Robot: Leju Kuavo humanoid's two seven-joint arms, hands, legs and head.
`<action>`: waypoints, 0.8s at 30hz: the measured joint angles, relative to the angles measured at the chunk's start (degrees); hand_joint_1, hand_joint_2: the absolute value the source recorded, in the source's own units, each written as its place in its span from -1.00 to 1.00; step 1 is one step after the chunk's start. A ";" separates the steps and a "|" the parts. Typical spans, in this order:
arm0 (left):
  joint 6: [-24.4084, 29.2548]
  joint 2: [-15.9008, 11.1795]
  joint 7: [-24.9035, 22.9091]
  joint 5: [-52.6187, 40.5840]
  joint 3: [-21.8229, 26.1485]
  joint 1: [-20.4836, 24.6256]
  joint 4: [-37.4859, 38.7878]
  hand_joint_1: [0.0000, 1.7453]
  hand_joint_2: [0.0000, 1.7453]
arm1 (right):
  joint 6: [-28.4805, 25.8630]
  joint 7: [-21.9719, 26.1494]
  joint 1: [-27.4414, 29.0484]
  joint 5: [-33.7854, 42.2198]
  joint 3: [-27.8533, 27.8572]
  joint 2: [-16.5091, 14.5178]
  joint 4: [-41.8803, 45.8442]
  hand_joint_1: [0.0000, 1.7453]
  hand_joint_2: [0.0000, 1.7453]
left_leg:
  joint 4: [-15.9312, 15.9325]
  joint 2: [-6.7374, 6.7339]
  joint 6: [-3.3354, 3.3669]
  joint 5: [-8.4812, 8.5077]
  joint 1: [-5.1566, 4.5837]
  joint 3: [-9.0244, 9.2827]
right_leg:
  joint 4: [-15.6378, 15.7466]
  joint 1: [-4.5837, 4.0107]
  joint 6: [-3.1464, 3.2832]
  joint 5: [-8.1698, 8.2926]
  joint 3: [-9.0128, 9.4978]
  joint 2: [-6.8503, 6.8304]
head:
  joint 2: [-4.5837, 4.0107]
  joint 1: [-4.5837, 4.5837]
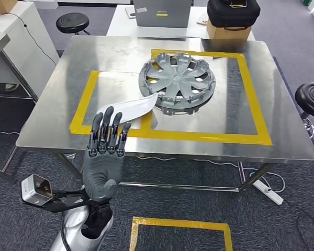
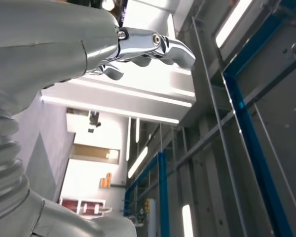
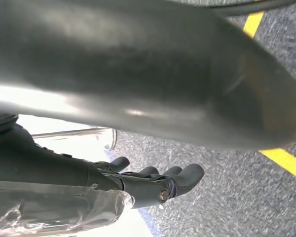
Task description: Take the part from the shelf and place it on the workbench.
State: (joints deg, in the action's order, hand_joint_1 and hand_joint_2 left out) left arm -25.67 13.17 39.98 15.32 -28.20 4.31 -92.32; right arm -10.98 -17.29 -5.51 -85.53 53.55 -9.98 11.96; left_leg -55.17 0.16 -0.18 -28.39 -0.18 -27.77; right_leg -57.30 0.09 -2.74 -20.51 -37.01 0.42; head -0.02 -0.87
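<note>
The white curved part (image 1: 129,110) lies on the shiny workbench (image 1: 48,115), its far tip touching a grey wheel cover (image 1: 177,82). The left hand (image 1: 104,157) is just this side of it, fingers straight and apart (holding nothing). The right hand (image 3: 154,180) hangs over the floor, fingers out, holding nothing.

Left hand (image 1: 104,151) raised, empty; hubcap (image 1: 177,82) on workbench (image 1: 48,115).

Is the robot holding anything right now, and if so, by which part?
Apparently nothing. The left hand is raised with fingers spread; the right hand looks empty.
</note>
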 joint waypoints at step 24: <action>2.60 -0.70 -0.01 -2.20 0.40 -0.49 3.45 -1.00 1.00 | 0.32 0.49 -0.05 -0.02 0.42 0.12 0.00 -1.00 -1.00 | -15.88 -0.10 -1.78 -1.17 0.33 -10.46 | 0.62 0.18 1.62 -3.09 2.97 -0.24 | 0.00 0.10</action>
State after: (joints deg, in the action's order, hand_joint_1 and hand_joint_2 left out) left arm -23.07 12.47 39.97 13.12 -27.80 3.83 -88.87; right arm -10.67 -16.80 -5.56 -85.55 53.96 -9.86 11.96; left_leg -71.04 0.06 -1.96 -29.55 0.15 -38.23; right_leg -56.67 0.27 -1.12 -23.59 -34.04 0.18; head -0.02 -0.76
